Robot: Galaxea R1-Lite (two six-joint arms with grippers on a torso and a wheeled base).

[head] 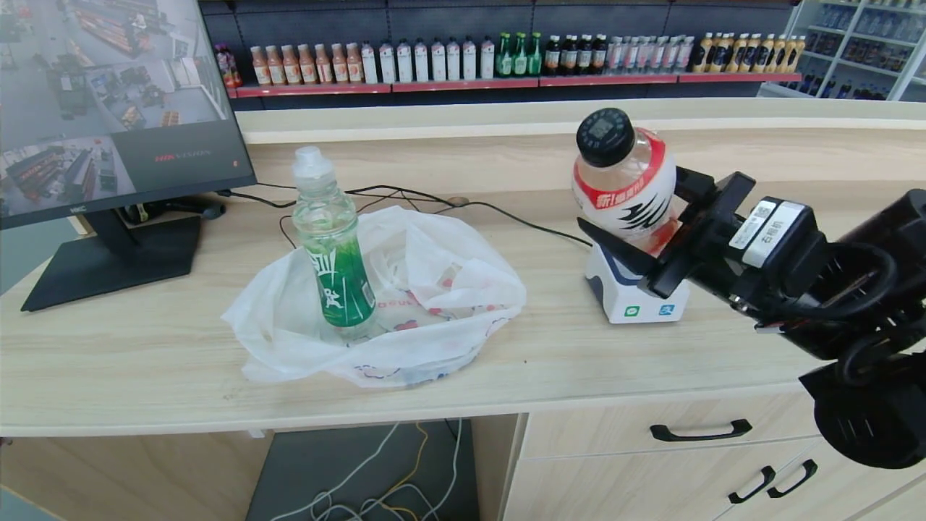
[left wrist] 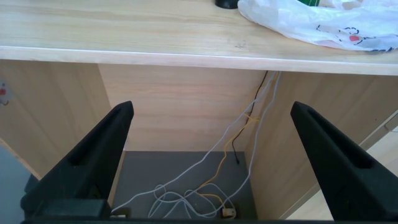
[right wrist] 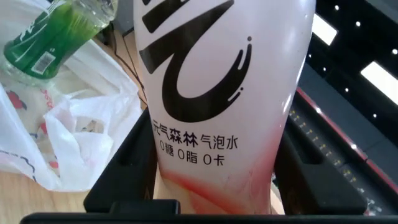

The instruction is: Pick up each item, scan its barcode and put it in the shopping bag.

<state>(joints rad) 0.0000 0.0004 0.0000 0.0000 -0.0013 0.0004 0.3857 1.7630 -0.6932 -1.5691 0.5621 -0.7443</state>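
The right tool (head: 645,211) grips the black-capped drink bottle (head: 623,181) just over the white scanner box (head: 636,304), apparently to present its barcode; the left tool (left wrist: 211,111) gapes wide.

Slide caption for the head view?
Right claw holds white bottle at the scanner; green bottle stands in the shopping bag.

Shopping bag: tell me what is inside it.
A green-labelled drink bottle stands upright inside the shopping bag, its cap above the rim. Crumpled folds cover much of the bag's floor, so anything lying low cannot be seen. The black-capped bottle is outside, in the right claw.
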